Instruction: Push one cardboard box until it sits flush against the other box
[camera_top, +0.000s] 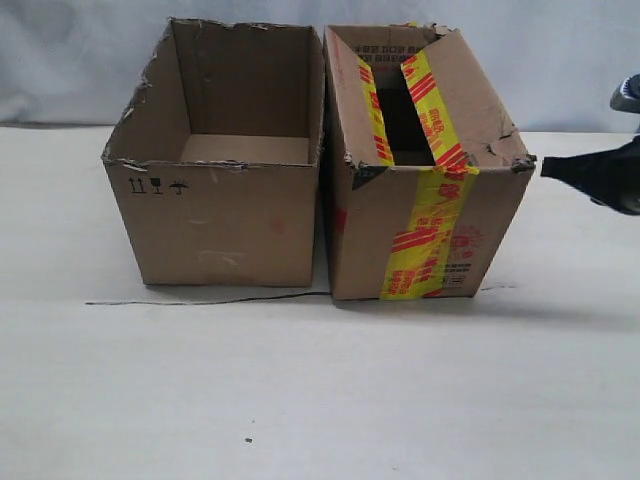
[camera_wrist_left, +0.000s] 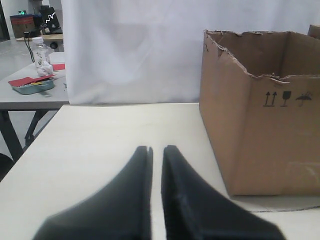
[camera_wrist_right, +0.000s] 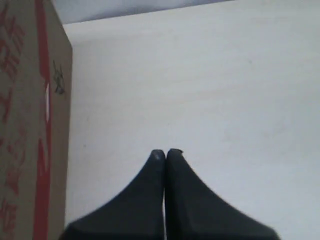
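only its wrist view shows the left gripper (camera_wrist_left: 156, 147), jaws closed; right gripper (camera_wrist_right: 165, 151) jaws pressed together.

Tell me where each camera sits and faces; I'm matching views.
Exterior: front of table, slightly above, facing both cartons; right gripper shows beside the taped carton.
Left wrist: behind the left gripper, looking across the table at the plain carton.
Right wrist: behind the right gripper, looking down at table beside taped carton.
Shared: exterior and left wrist show the plain carton's handling symbols.
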